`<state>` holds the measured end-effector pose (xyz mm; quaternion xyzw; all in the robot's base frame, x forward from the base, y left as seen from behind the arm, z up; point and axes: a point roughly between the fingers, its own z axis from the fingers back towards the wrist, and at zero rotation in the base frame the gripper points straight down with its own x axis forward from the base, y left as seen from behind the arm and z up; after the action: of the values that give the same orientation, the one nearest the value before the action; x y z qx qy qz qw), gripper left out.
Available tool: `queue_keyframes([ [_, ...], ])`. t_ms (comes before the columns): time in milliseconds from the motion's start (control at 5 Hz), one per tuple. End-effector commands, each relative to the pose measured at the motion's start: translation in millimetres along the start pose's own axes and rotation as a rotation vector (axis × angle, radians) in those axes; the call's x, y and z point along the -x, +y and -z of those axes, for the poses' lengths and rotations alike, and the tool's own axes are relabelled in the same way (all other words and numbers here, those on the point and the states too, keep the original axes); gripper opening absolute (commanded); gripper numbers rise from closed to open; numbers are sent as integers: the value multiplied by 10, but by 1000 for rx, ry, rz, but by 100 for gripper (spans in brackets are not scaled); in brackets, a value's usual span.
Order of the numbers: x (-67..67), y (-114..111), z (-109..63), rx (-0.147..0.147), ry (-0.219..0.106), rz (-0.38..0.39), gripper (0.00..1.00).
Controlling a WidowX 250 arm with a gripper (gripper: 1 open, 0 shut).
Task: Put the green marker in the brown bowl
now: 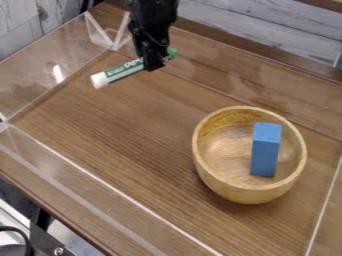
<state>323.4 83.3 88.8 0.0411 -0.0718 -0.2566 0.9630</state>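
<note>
Our gripper [158, 62] is clamped on the green marker [123, 72], holding it roughly level above the back left of the wooden table [120, 150]. The brown bowl [218, 158] sits well apart at front right, a blue block [267, 149] standing inside it.
</note>
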Motion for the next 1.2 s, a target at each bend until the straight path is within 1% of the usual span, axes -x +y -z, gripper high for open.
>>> queue_keyframes([
  [0, -119, -83, -356, -74, -77, 4, 0],
  [200, -169, -264, -429, -80, -90, 4, 0],
  [600, -198, -510, -531, -90, -120, 12, 0],
  [1000, -254, -732, -622, -112, -141, -16, 0],
])
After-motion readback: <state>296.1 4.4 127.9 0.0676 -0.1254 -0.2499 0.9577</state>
